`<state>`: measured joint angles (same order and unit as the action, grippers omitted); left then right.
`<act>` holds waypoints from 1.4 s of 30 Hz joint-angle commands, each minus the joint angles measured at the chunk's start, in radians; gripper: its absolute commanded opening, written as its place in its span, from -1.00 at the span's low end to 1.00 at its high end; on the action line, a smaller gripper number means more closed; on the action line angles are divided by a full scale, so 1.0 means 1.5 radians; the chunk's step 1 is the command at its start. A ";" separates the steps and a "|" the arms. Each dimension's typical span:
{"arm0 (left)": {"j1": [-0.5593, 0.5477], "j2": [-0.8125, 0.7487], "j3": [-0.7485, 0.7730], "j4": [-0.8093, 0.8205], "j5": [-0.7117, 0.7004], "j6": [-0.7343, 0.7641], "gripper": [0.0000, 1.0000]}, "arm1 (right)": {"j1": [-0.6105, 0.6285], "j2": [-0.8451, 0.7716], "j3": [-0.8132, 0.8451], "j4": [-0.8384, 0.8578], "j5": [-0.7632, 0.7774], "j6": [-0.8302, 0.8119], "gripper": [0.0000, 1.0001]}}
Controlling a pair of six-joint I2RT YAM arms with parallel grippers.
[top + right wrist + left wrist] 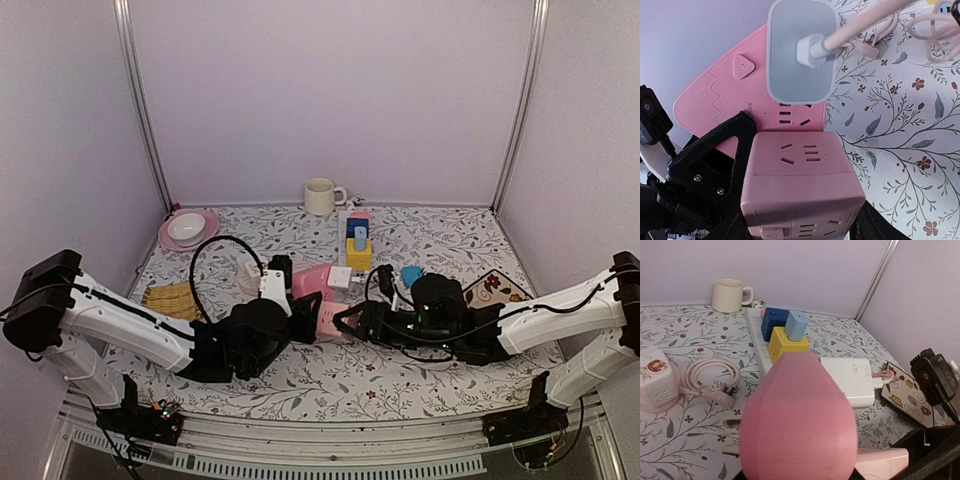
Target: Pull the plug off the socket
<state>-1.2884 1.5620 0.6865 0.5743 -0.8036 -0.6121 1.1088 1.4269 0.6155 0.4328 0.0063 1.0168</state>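
Observation:
A flat pink socket board is held up above mid-table by my left gripper. Its rounded back fills the left wrist view and hides my left jaws. In the top view my left gripper is closed on the board's left side. A white plug with a pink cable sits in the board's face. Below it a pink cube socket butts against the same face. My right gripper is shut on the cube, one black finger pressed to its left side.
Behind lies a white power strip carrying blue and yellow adapters. A cream mug and a pink plate stand at the back. A white cube socket with coiled cable lies left, a patterned tile right.

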 commanded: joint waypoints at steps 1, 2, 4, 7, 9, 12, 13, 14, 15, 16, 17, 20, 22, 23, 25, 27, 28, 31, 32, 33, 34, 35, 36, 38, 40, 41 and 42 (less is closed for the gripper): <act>-0.018 0.029 0.049 -0.031 -0.072 0.060 -1.00 | -0.007 -0.022 -0.010 -0.026 -0.021 -0.041 -0.78; -0.022 0.035 0.056 -0.036 -0.076 0.062 -1.00 | -0.010 -0.025 -0.011 -0.026 -0.023 -0.043 -0.78; -0.023 0.041 0.063 -0.045 -0.078 0.064 -1.00 | -0.018 -0.031 -0.016 -0.027 -0.028 -0.045 -0.78; -0.024 0.040 0.062 -0.054 -0.080 0.061 -1.00 | -0.034 -0.045 -0.028 -0.025 -0.044 -0.046 -0.78; -0.021 0.033 0.058 -0.063 -0.081 0.056 -1.00 | -0.042 -0.054 -0.037 -0.026 -0.047 -0.047 -0.78; -0.008 0.022 0.043 -0.065 -0.061 0.034 -1.00 | -0.049 -0.059 -0.042 -0.026 -0.050 -0.055 -0.79; -0.002 0.019 0.037 -0.067 -0.051 0.023 -1.00 | -0.050 -0.057 -0.042 -0.026 -0.052 -0.057 -0.80; 0.003 0.016 0.032 -0.067 -0.042 0.013 -1.00 | -0.050 -0.055 -0.039 -0.025 -0.056 -0.059 -0.81; 0.006 0.017 0.027 -0.067 -0.038 0.010 -1.00 | -0.050 -0.050 -0.036 -0.024 -0.063 -0.060 -0.82; 0.006 0.019 0.026 -0.069 -0.038 0.009 -1.00 | -0.050 -0.046 -0.031 -0.023 -0.072 -0.061 -0.84; 0.007 0.022 0.027 -0.076 -0.038 0.006 -1.00 | -0.049 -0.042 -0.028 -0.021 -0.080 -0.062 -0.87; 0.006 0.028 0.034 -0.093 -0.037 0.002 -1.00 | -0.045 -0.028 -0.026 0.014 -0.112 -0.047 -0.89; 0.006 0.028 0.035 -0.094 -0.037 0.002 -1.00 | -0.028 -0.015 -0.010 0.027 -0.112 -0.035 -0.89; 0.006 0.028 0.035 -0.095 -0.038 0.002 -1.00 | -0.019 -0.005 0.004 0.018 -0.105 -0.038 -0.89; 0.006 0.028 0.035 -0.097 -0.041 0.000 -1.00 | -0.004 0.011 0.037 -0.022 -0.079 -0.054 -0.89; 0.005 0.027 0.035 -0.101 -0.043 -0.005 -1.00 | -0.002 0.014 0.044 -0.048 -0.052 -0.063 -0.89; 0.005 0.026 0.034 -0.103 -0.044 -0.007 -1.00 | -0.002 0.009 0.040 -0.055 -0.036 -0.065 -0.89; 0.005 0.025 0.031 -0.109 -0.046 -0.015 -1.00 | -0.003 -0.023 0.029 -0.088 0.006 -0.075 -0.89; 0.006 0.025 0.030 -0.110 -0.048 -0.019 -1.00 | -0.007 -0.034 0.022 -0.091 0.011 -0.076 -0.89; 0.006 0.025 0.029 -0.112 -0.049 -0.022 -1.00 | -0.014 -0.047 0.013 -0.091 0.004 -0.076 -0.89; 0.006 0.024 0.027 -0.111 -0.049 -0.026 -1.00 | -0.024 -0.058 -0.004 -0.081 -0.009 -0.072 -0.89; 0.007 0.024 0.026 -0.112 -0.049 -0.031 -1.00 | -0.036 -0.066 -0.018 -0.063 -0.031 -0.068 -0.89; 0.008 0.023 0.024 -0.112 -0.048 -0.038 -1.00 | -0.053 -0.073 -0.033 -0.043 -0.061 -0.066 -0.89; 0.011 0.022 0.020 -0.110 -0.043 -0.049 -1.00 | -0.088 -0.084 -0.062 -0.004 -0.114 -0.055 -0.89; 0.012 0.020 0.016 -0.109 -0.040 -0.054 -1.00 | -0.099 -0.092 -0.073 0.004 -0.132 -0.053 -0.90; 0.012 0.020 0.015 -0.109 -0.040 -0.054 -1.00 | -0.100 -0.095 -0.073 0.001 -0.130 -0.058 -0.90; 0.012 0.020 0.015 -0.109 -0.041 -0.053 -1.00 | -0.099 -0.095 -0.072 -0.002 -0.129 -0.061 -0.90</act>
<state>-1.3003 1.6104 0.7441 0.5159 -0.7731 -0.7147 0.9997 1.3334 0.5346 0.4046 -0.1699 0.9852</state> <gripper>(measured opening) 0.290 0.617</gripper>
